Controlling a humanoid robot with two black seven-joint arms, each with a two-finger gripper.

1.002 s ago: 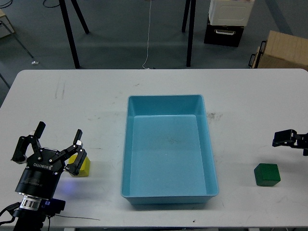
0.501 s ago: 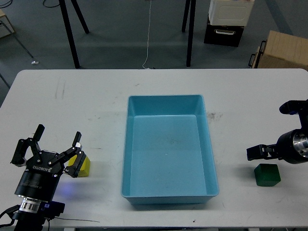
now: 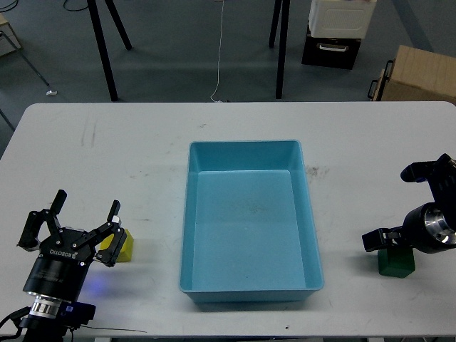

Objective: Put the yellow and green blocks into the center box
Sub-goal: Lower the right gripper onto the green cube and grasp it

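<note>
The step in hand looks like a one-armed pick, the right arm closing in on the green cube while the center box (image 3: 249, 221) sits empty in the middle of the worktop (image 3: 142, 157).

The left gripper (image 3: 73, 226) hangs at about eight o'clock from the box, jaws spread wide. The yellow block (image 3: 120, 247) rests on the worktop just beside the right-hand finger, outside the gap, so the gripper should shift toward three o'clock until the cube sits squarely between the fingers, then descend and close.

The right gripper (image 3: 402, 206) stands at about four o'clock from the box, jaws open, one finger over the top edge of the green block (image 3: 396, 261), which lies on the worktop partly hidden beneath it. Here the arm needs to centre over the cube and line the fingers up with two opposite flat faces before dropping; a corner grip would likely twist the block.

Both lifts must clear the box's sloped wall before release.
</note>
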